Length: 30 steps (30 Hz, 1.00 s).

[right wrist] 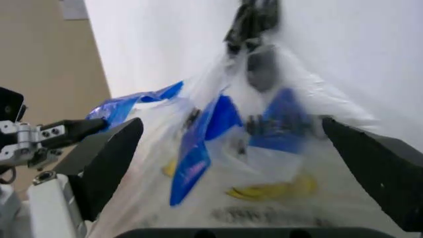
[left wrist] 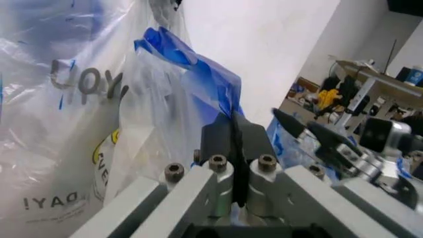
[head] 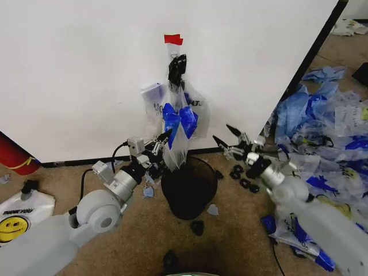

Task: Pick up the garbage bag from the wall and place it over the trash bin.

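Garbage bag point(head: 179, 123) hangs from black clip on wall point(head: 75, 69), above trash bin point(head: 188, 190). Left gripper point(head: 163, 140) jaws clenched on bag's left side. Right gripper point(head: 227, 137) jaws spread, right of bag. Film likely light, limp, slippery; pinch gathered edge.

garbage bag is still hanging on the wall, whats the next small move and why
Probably bring the right gripper in to grip the bag's free side. The garbage bag hangs from a black clip on the wall, above the trash bin. The left gripper is shut on its edge; the right is open and apart.
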{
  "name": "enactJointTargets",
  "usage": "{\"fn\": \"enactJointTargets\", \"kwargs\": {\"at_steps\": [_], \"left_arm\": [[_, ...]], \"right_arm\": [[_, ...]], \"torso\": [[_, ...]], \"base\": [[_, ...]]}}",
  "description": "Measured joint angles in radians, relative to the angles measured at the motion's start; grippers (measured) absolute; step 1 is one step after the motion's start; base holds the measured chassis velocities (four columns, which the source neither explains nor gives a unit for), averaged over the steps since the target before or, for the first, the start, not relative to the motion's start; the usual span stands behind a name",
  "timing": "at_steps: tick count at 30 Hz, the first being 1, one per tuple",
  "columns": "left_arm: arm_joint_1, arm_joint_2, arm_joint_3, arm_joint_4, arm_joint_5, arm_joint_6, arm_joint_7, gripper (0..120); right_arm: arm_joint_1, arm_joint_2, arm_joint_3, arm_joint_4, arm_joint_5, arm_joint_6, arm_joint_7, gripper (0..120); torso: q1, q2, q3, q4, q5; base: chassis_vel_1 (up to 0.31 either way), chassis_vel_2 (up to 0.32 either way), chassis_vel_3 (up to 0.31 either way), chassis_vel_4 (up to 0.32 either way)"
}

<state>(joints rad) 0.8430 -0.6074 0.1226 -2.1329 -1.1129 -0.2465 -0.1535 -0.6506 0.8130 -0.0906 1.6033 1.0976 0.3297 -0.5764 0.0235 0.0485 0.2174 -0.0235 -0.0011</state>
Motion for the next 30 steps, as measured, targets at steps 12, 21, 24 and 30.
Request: {"fn": "enactJointTargets", "kwargs": {"at_steps": [12, 21, 24, 30], "left_arm": [[0.012, -0.006, -0.011, 0.0, 0.007, 0.0, -0.008, 0], [0.019, -0.02, -0.001, 0.0, 0.027, 0.0, -0.012, 0], [0.021, -0.023, 0.0, 0.0, 0.03, 0.0, -0.013, 0], [0.02, -0.027, 0.003, -0.001, 0.033, 0.0, -0.014, 0]], "right_arm": [[0.145, 0.125, -0.167, -0.098, -0.013, 0.0, -0.002, 100], [0.185, 0.143, -0.189, -0.126, -0.012, 0.0, -0.002, 100], [0.197, 0.148, -0.198, -0.136, -0.01, -0.001, -0.006, 100], [0.187, 0.16, -0.2, -0.137, -0.013, -0.001, -0.007, 90]], "torso": [[0.0, 0.0, 0.0, -0.0001, -0.0001], [0.0, 0.0, 0.0, -0.0002, 0.0], [0.0, 0.0, 0.0, -0.0002, 0.0001], [0.0, 0.0, 0.0, -0.0001, 0.0002]], "base": [[0.0, 0.0, 0.0, 0.0], [0.0, 0.0, 0.0, 0.0], [0.0, 0.0, 0.0, 0.0], [0.0, 0.0, 0.0, 0.0]]}}
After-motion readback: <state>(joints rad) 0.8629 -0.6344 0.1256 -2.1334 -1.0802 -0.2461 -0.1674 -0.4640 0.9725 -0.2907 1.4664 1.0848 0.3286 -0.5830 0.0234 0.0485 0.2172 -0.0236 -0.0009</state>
